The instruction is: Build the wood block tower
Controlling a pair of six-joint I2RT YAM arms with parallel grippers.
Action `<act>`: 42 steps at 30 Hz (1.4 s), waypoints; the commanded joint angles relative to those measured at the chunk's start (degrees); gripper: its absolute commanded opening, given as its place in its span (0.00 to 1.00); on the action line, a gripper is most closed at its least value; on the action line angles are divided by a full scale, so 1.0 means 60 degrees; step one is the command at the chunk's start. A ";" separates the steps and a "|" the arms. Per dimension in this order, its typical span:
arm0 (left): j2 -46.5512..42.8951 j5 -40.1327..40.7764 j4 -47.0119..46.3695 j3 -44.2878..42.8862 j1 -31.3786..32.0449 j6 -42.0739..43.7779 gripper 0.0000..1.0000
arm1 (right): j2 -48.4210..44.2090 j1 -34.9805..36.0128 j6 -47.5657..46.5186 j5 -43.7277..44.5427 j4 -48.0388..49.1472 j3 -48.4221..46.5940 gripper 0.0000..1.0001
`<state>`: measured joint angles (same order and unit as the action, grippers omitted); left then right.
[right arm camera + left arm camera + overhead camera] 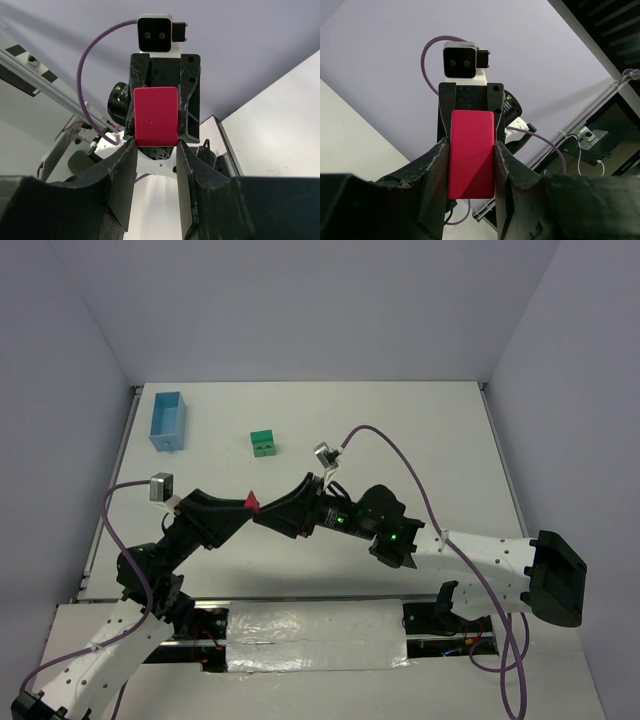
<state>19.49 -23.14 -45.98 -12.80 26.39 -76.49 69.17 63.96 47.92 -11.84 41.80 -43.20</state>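
The red roof-shaped block [250, 502] is held in the air between my two grippers, which meet tip to tip above the table's middle. My left gripper [243, 508] is shut on it: in the left wrist view the block [471, 155] sits deep between the fingers [471, 145]. My right gripper [262, 513] has closed to the block's width. In the right wrist view its fingertips [156, 141] pinch the near end of the block [156, 116]. A green block [263, 443] with two dark marks sits on the table, farther back.
A light blue rectangular box [167, 421] lies at the table's far left. The white table [420, 440] is walled on the left, back and right. Purple cables loop over both wrists.
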 commanded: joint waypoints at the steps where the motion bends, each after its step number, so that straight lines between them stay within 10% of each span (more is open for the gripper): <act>1: 0.0005 -0.0378 0.0161 -0.0240 0.0025 0.0295 0.36 | 0.0059 0.0018 -0.0676 -0.0371 0.0724 -0.0681 0.21; 9: -0.0523 -0.0158 0.2664 -0.1380 0.0025 0.1585 0.92 | 0.0088 0.0003 -0.1453 -0.0459 -0.0096 -0.0739 0.19; 14: -0.0625 -0.0012 0.3838 -0.2201 0.0025 0.2478 1.00 | 0.0030 0.0003 -0.1629 -0.0386 -0.0505 -0.0739 0.19; 33: 0.0048 -0.2162 0.5466 -0.3462 0.0025 0.4252 0.96 | -0.0600 -0.0070 -0.2962 -0.1909 -0.2337 -0.1398 0.20; 42: 0.0239 -0.2692 0.5040 -0.3434 0.0025 0.3871 0.48 | -0.0673 -0.0070 -0.3474 -0.1997 -0.2967 -0.1633 0.20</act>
<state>20.60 -36.47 -11.57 -31.62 26.30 -52.51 67.07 63.75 30.09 -23.33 24.95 -49.71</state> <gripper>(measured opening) 0.503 0.405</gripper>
